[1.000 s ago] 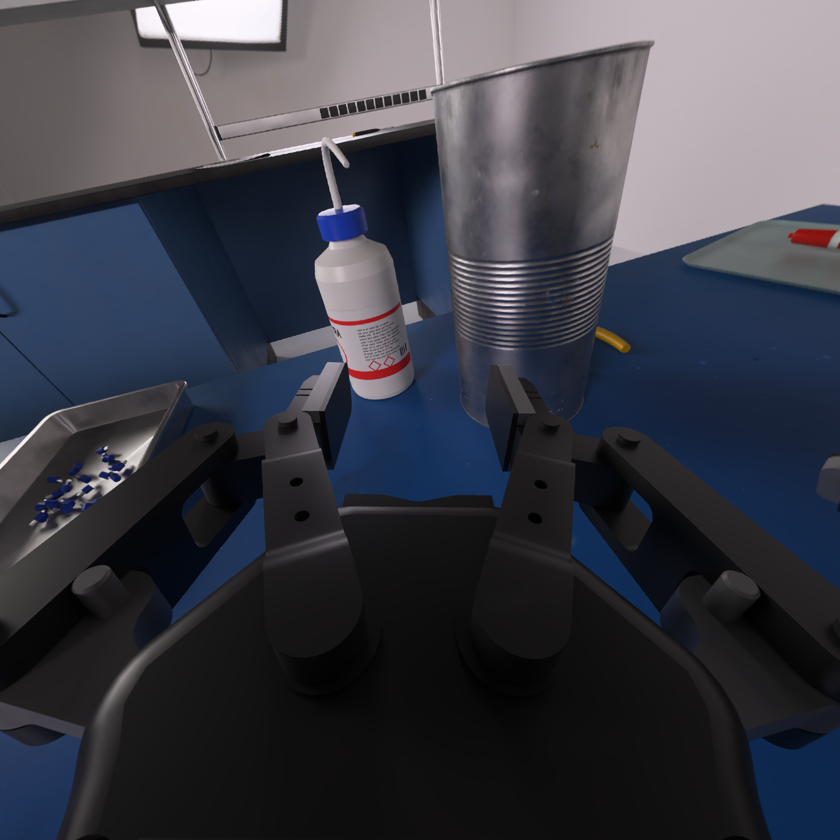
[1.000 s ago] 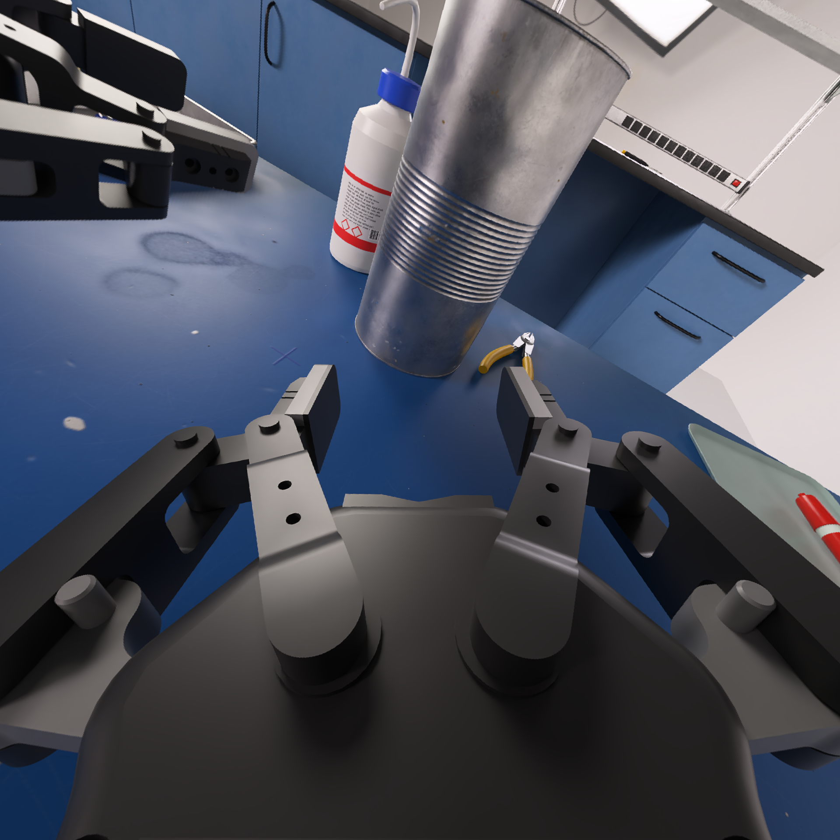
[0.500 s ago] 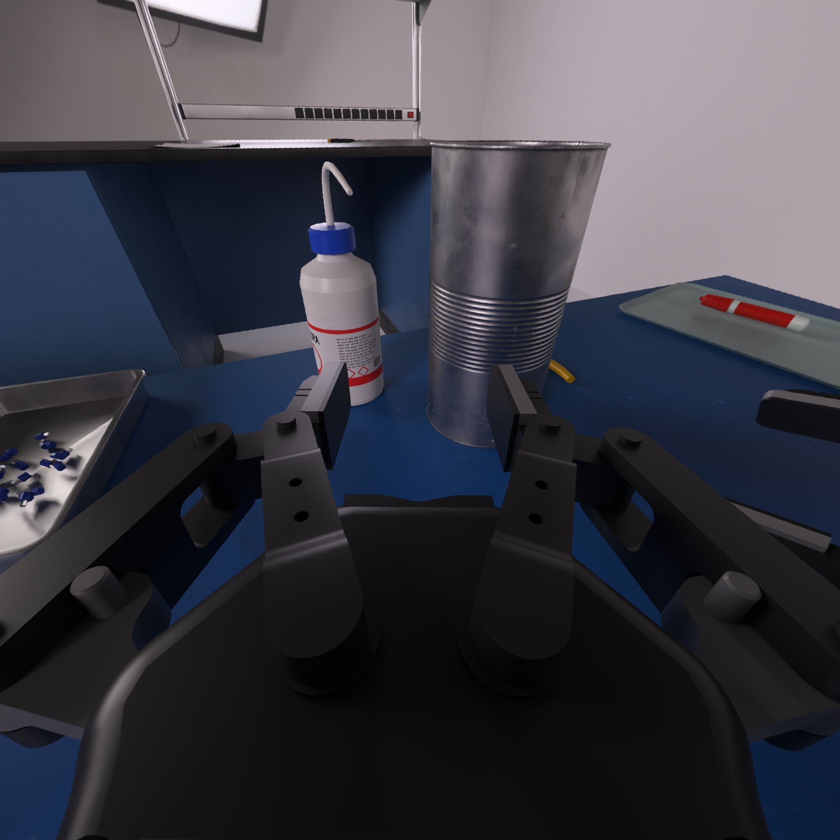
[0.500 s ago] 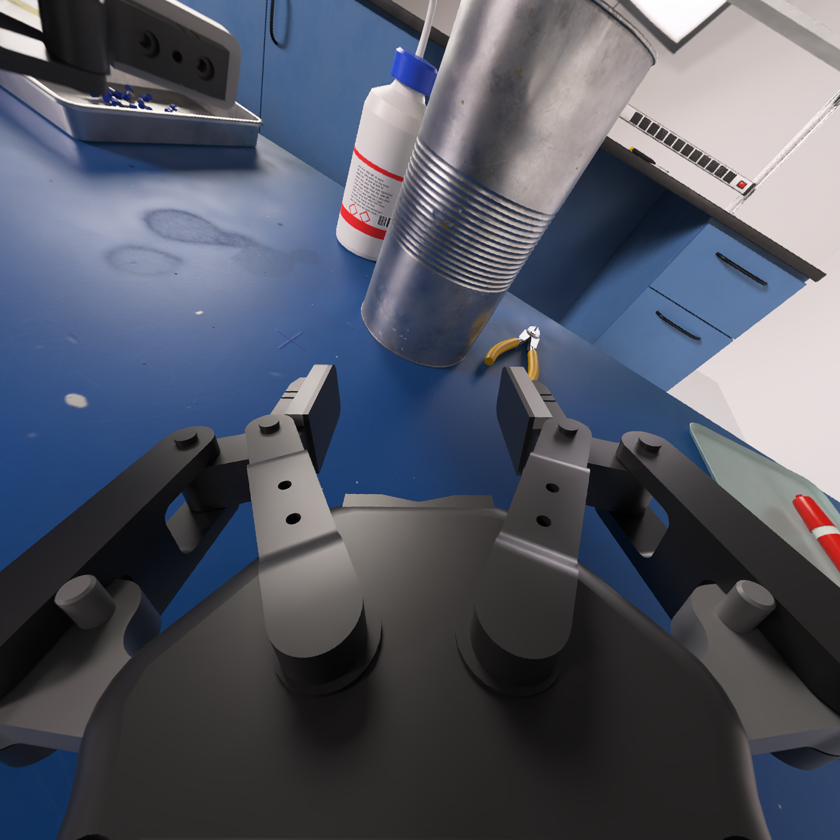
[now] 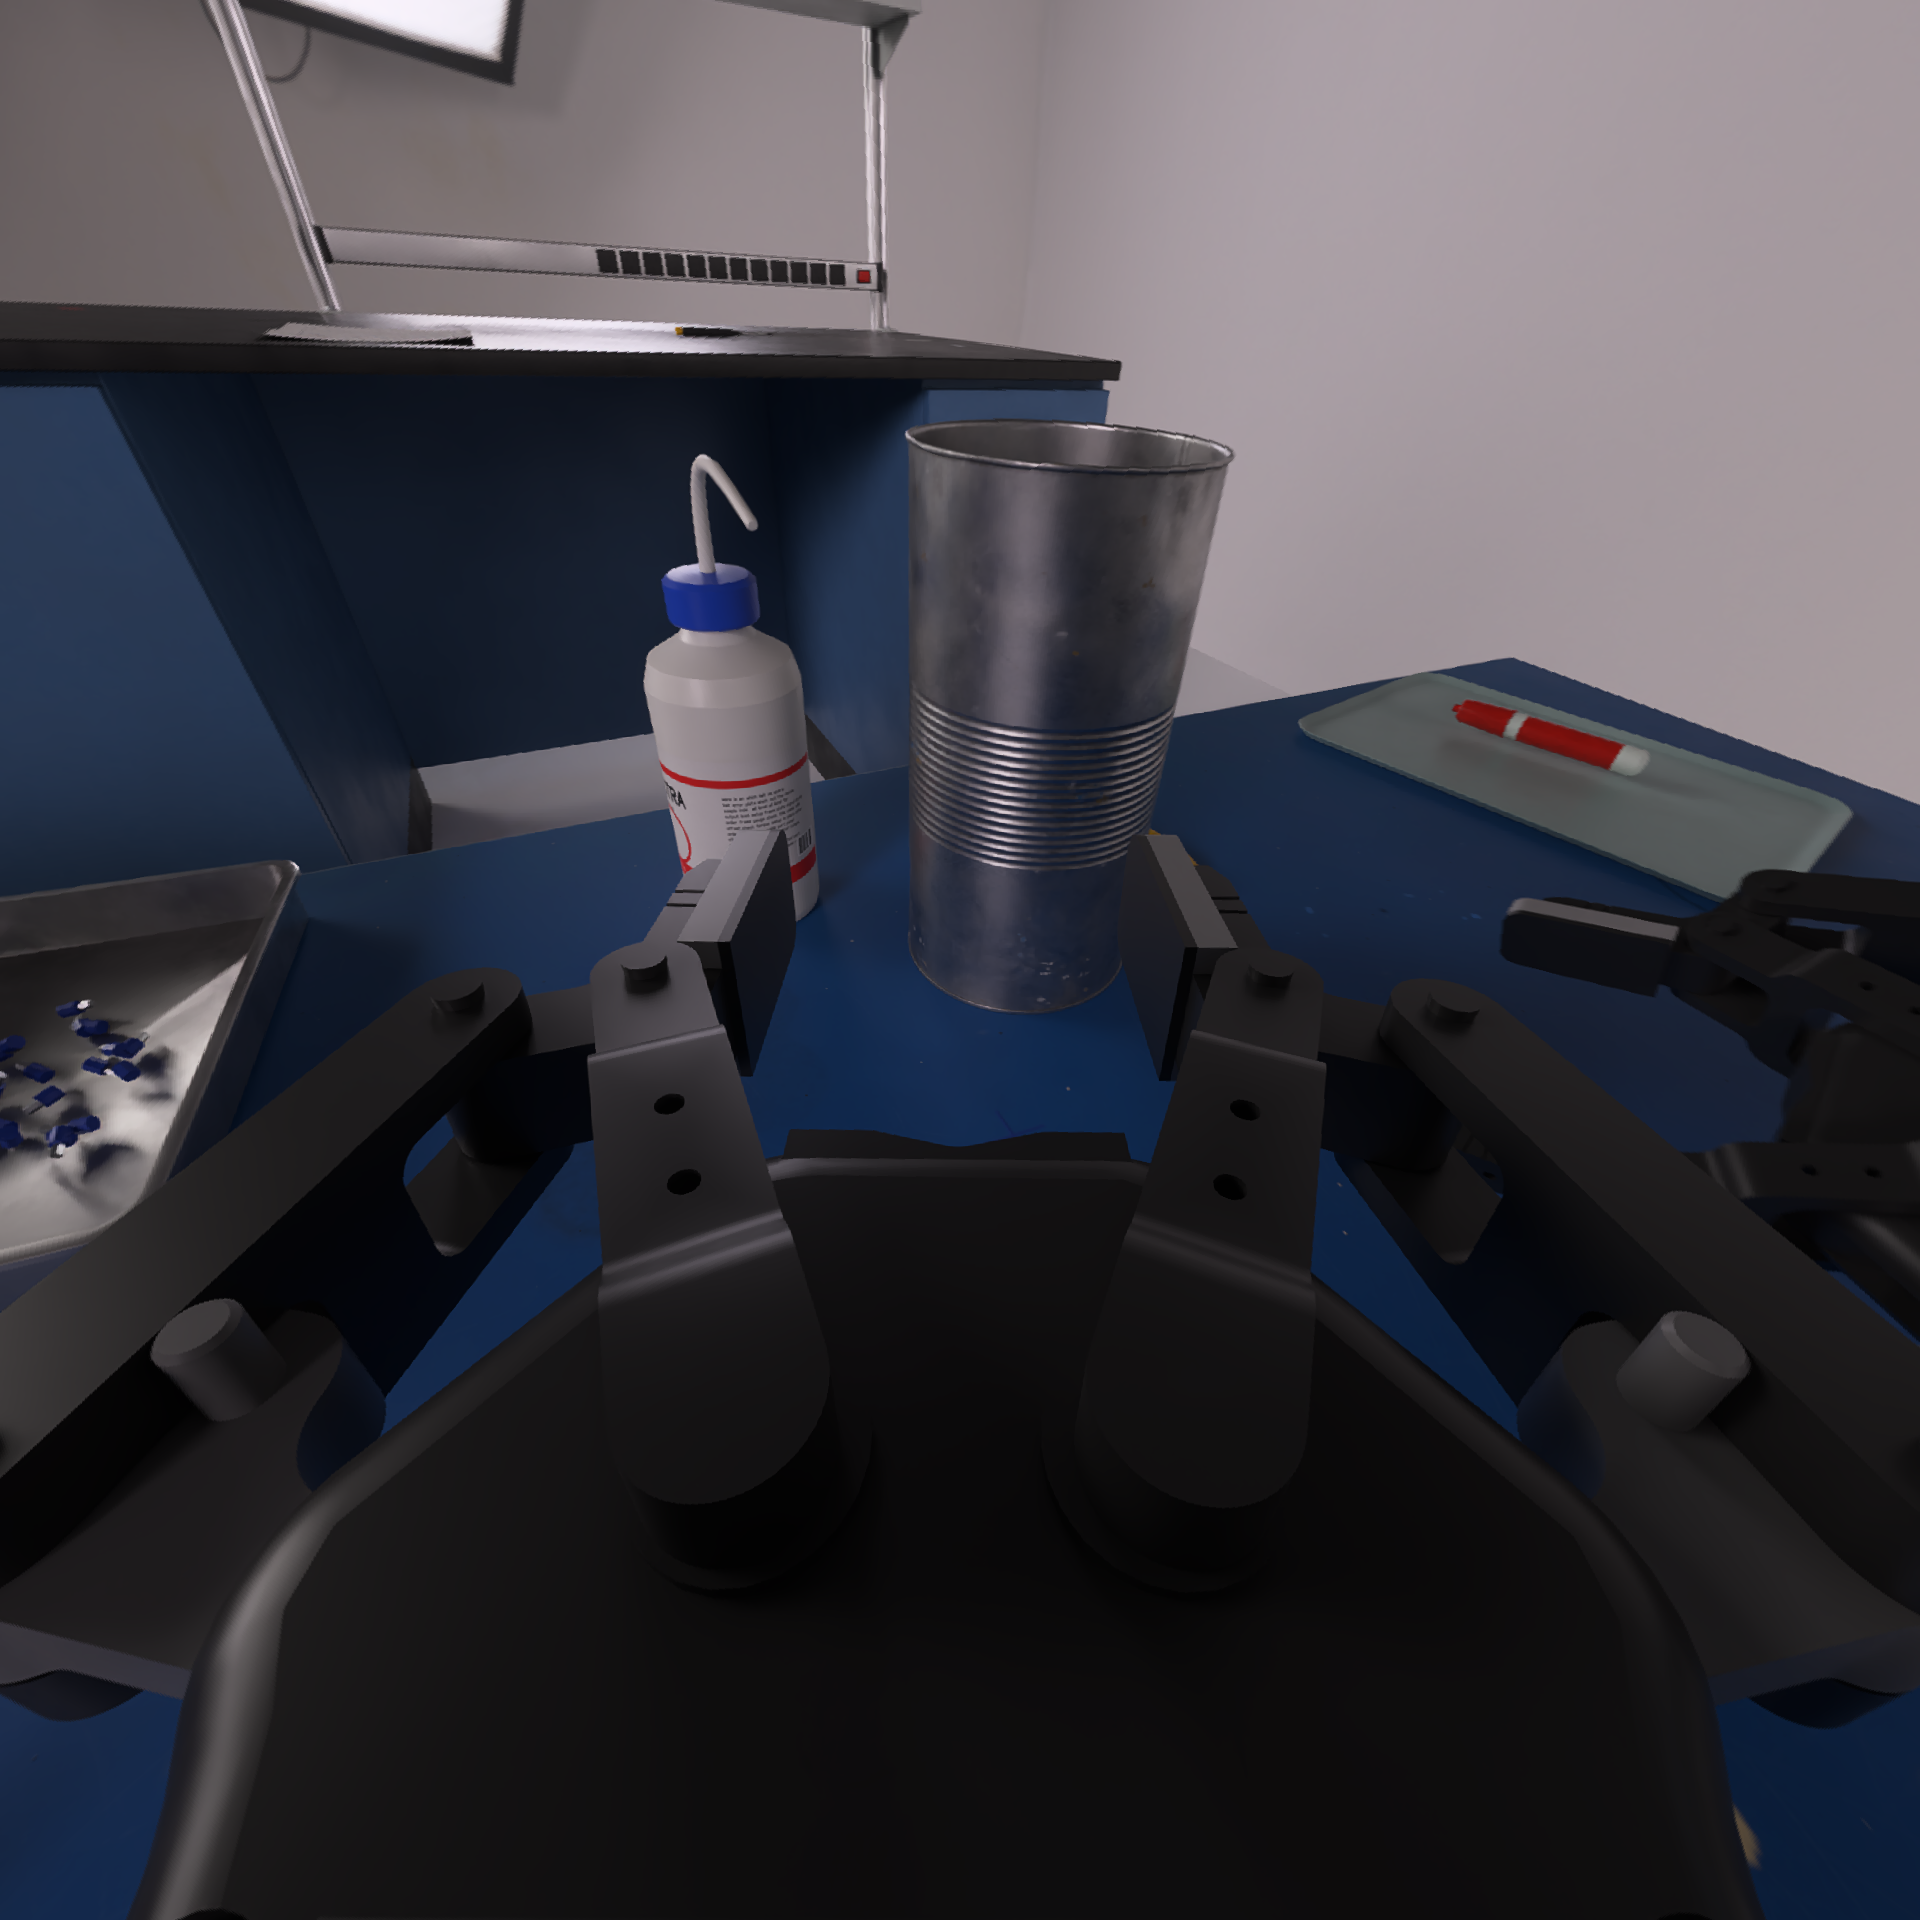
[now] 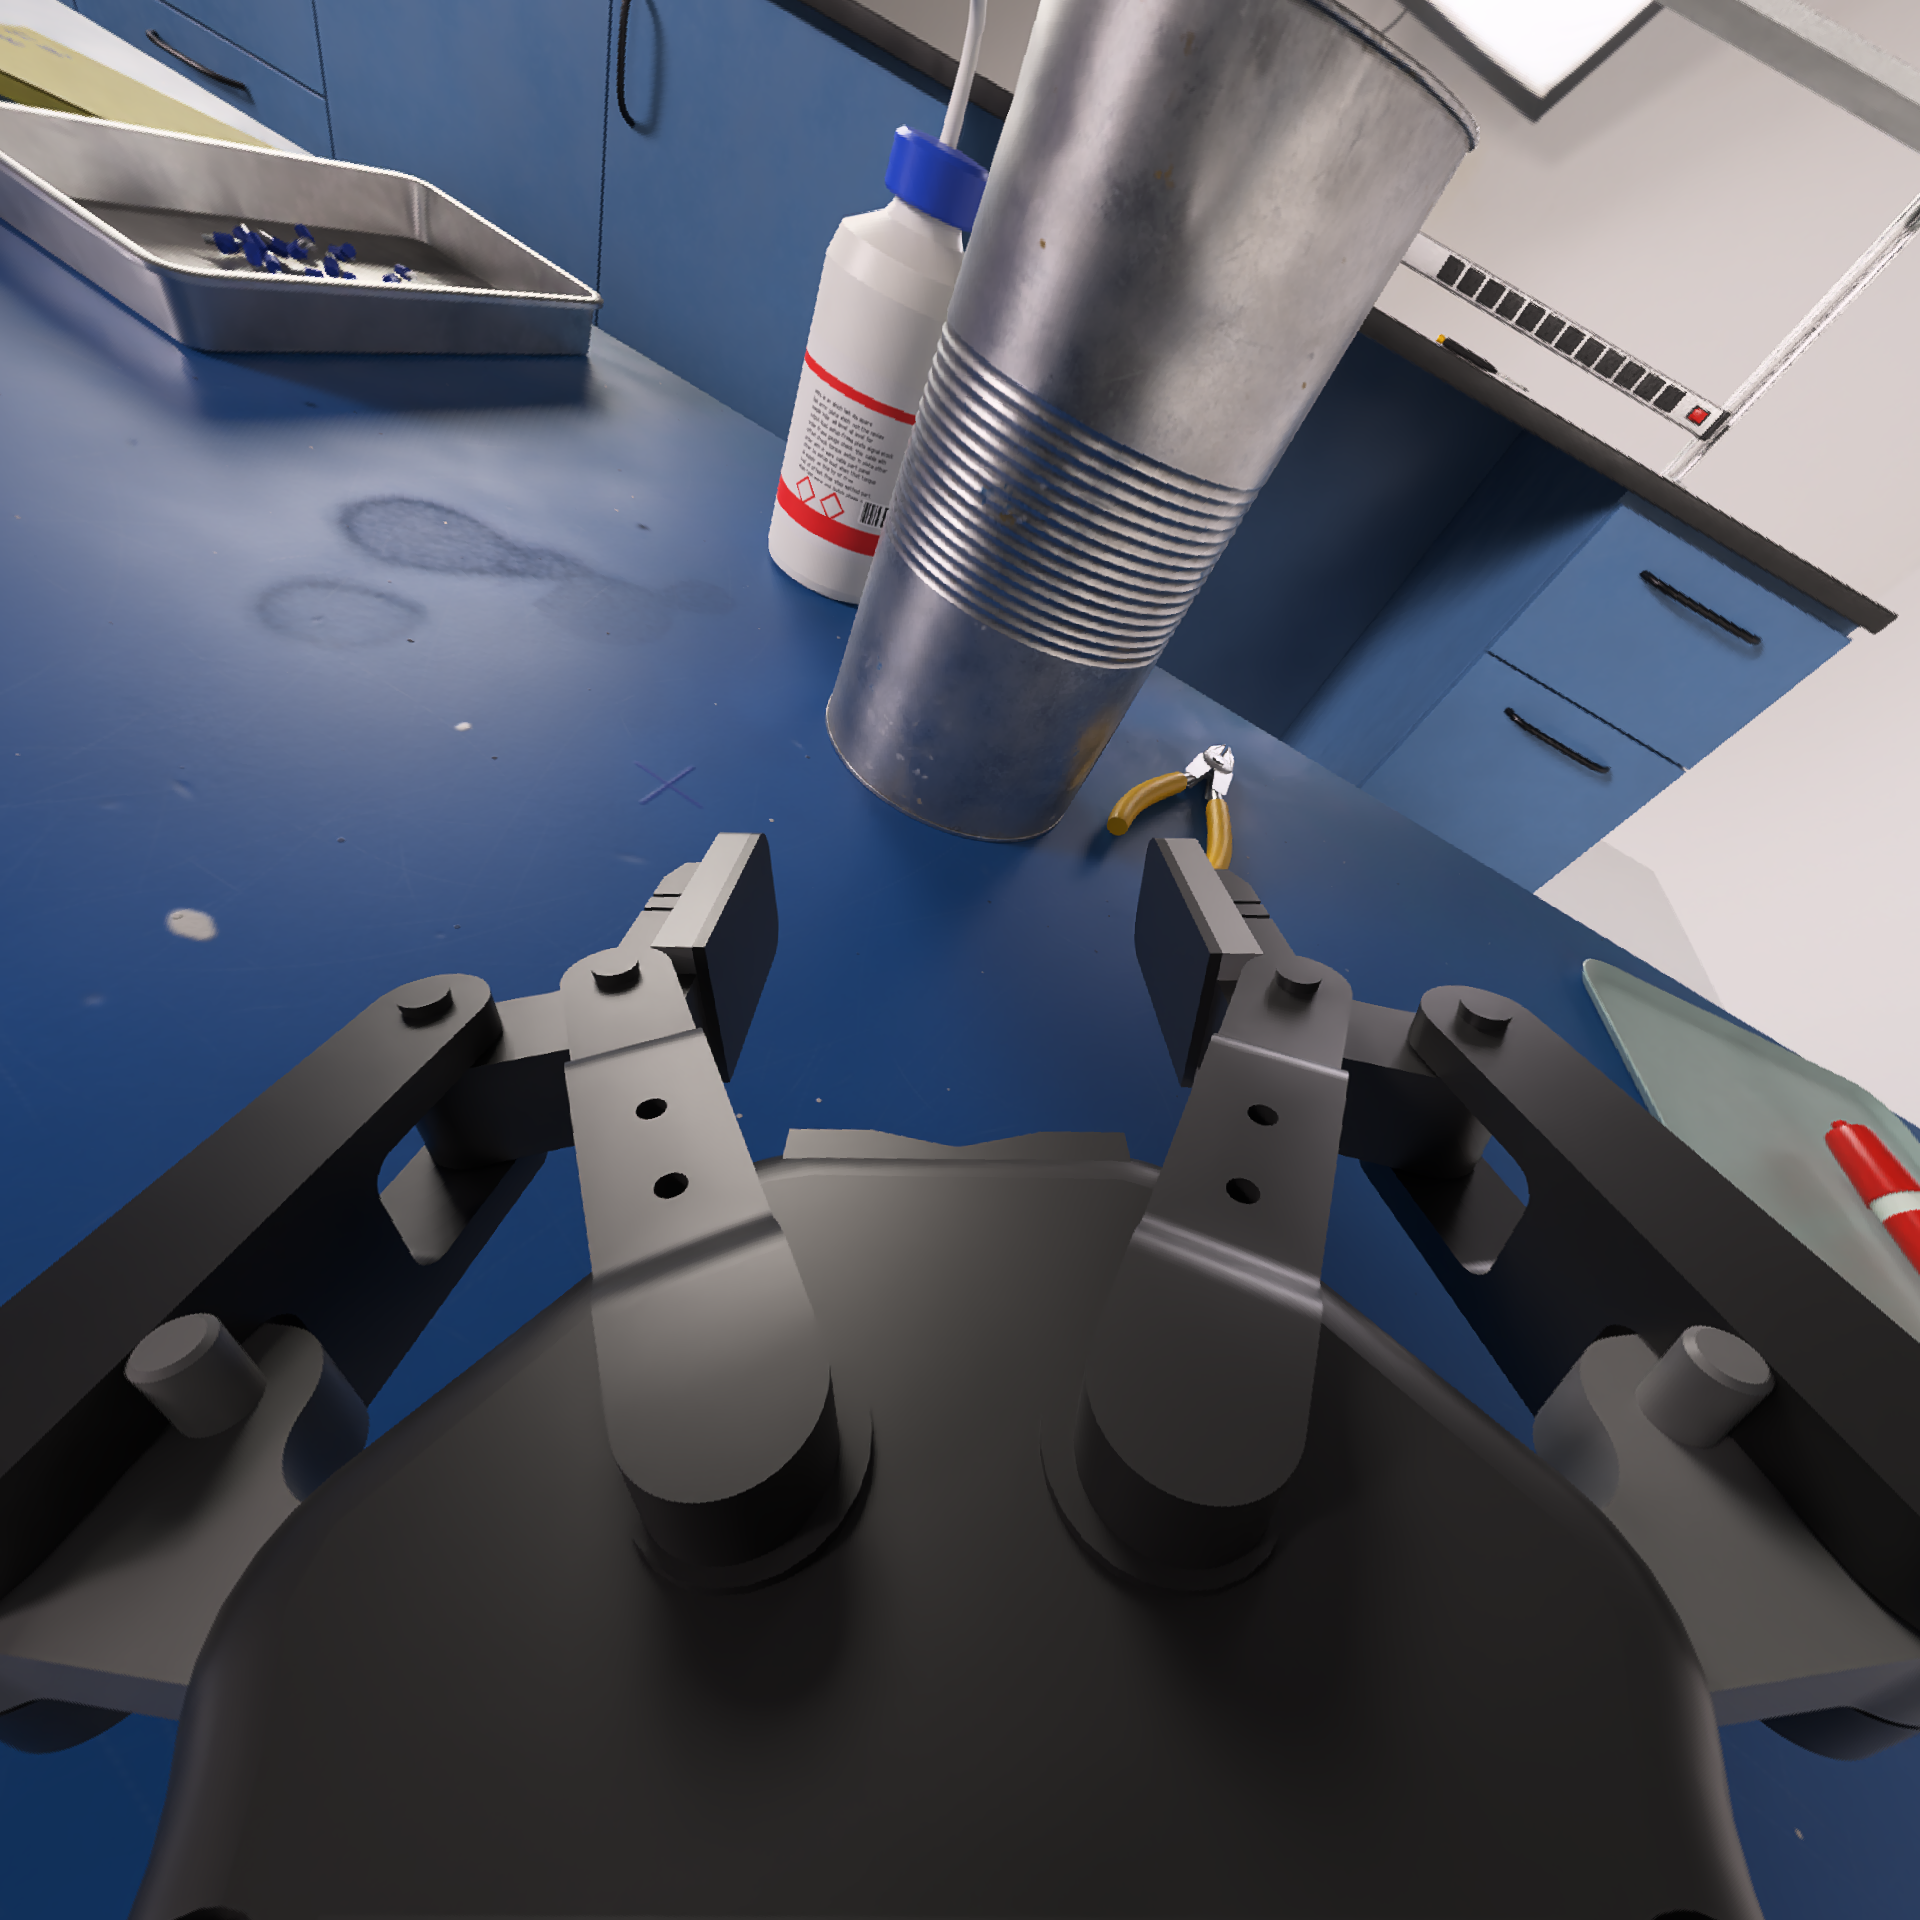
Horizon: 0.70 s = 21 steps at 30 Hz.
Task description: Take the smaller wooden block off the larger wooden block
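Observation:
No wooden block shows in either view. My left gripper [image 5: 961, 935] is open and empty above the blue table [image 5: 1351, 935], facing a tall metal can [image 5: 1055, 717]. My right gripper [image 6: 956, 935] is open and empty above the table [image 6: 312, 831], a short way in front of the same can [image 6: 1101, 436]. The right gripper also shows at the right edge of the left wrist view [image 5: 1714, 966].
A white squeeze bottle with a blue cap [image 5: 727, 727] [image 6: 873, 364] stands beside the can. A steel tray with small blue parts [image 5: 114, 1039] [image 6: 291, 249] lies to the left. Yellow-handled cutters [image 6: 1184, 795] lie by the can. A grey tray [image 5: 1579, 790] holds a red marker [image 5: 1548, 736].
The left wrist view has risen and levelled, so the can and bottle look smaller and farther. The left gripper has left the right wrist view. The right gripper has barely moved.

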{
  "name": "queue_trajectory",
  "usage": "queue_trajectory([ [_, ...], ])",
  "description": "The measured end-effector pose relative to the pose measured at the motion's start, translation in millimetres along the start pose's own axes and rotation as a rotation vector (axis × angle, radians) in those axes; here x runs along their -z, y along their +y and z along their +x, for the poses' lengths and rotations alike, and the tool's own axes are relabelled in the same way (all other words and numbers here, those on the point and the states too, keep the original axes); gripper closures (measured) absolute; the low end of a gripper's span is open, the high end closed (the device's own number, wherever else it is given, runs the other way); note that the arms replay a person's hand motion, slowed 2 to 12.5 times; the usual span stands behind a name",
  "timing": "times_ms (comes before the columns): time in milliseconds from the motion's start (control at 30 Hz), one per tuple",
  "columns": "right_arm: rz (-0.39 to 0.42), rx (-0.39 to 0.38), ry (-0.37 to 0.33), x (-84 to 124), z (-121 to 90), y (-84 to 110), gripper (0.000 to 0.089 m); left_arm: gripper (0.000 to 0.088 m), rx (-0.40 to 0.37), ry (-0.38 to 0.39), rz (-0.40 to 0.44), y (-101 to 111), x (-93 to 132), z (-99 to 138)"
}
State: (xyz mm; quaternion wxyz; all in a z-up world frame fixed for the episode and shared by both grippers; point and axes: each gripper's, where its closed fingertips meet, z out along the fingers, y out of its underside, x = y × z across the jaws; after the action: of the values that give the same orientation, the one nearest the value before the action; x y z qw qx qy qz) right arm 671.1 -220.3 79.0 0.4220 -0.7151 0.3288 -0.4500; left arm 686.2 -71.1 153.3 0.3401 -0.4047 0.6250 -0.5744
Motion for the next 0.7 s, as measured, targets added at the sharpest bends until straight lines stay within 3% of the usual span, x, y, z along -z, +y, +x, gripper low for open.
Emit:
queue_trajectory([
  [400,-0.011,-0.048,-0.036,0.3,-2.9,2.9,0.0271,0.0285,-0.058,0.082,-0.073,-7.8,36.6,9.4],
  [700,-0.015,-0.052,-0.056,1.7,-7.0,4.0,0.0268,0.0250,-0.086,0.075,-0.158,-5.4,65.0,-10.3],
])
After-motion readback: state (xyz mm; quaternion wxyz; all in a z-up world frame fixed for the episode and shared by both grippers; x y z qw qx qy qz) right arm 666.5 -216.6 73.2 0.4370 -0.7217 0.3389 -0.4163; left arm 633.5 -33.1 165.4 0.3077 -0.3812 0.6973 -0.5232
